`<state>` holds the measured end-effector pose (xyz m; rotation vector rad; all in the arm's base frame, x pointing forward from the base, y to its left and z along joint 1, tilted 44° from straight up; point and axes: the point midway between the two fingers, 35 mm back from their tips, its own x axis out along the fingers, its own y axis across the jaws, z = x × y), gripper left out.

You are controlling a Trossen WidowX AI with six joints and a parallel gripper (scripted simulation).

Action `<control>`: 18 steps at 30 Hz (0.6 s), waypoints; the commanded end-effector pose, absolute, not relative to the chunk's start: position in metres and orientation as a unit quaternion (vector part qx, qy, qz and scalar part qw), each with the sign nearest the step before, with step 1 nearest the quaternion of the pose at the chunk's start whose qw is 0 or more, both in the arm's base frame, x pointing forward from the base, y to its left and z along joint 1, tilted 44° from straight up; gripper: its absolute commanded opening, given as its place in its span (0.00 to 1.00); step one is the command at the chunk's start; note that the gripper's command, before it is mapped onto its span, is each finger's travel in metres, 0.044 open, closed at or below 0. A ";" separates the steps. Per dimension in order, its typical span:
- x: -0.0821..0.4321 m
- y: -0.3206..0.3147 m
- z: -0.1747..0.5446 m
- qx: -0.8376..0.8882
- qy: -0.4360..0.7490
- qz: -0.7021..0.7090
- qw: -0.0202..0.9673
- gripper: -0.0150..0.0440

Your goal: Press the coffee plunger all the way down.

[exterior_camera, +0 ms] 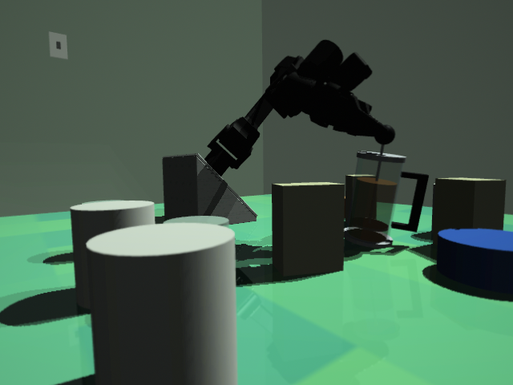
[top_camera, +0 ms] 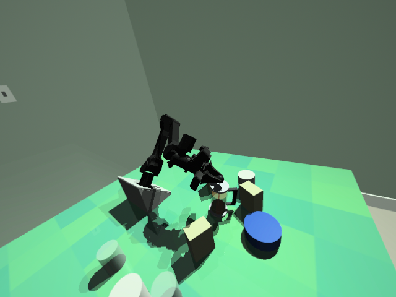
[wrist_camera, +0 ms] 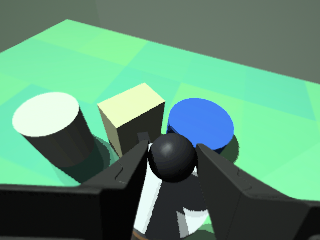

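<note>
The coffee press has a clear glass body, a pale lid and a black handle. In the exterior view it leans towards its handle side, the base edge away from the handle raised. A short length of thin rod shows between the lid and the round black plunger knob. A dark disc lies low inside the glass. My gripper is shut on the knob, one fingertip against each side, just above the lid.
A tan box and a white cylinder stand past the handle. A blue disc lies nearby. Another tan box stands in front; pale cylinders are nearer the camera.
</note>
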<state>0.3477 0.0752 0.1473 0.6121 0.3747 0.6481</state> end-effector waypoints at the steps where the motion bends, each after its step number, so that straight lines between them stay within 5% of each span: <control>1: 0.348 0.075 0.147 0.295 0.181 0.311 0.885 0.56; 11: 0.348 0.075 0.147 0.295 0.181 0.311 0.885 1.00; 18: 0.346 0.059 0.159 0.293 0.185 0.311 0.885 1.00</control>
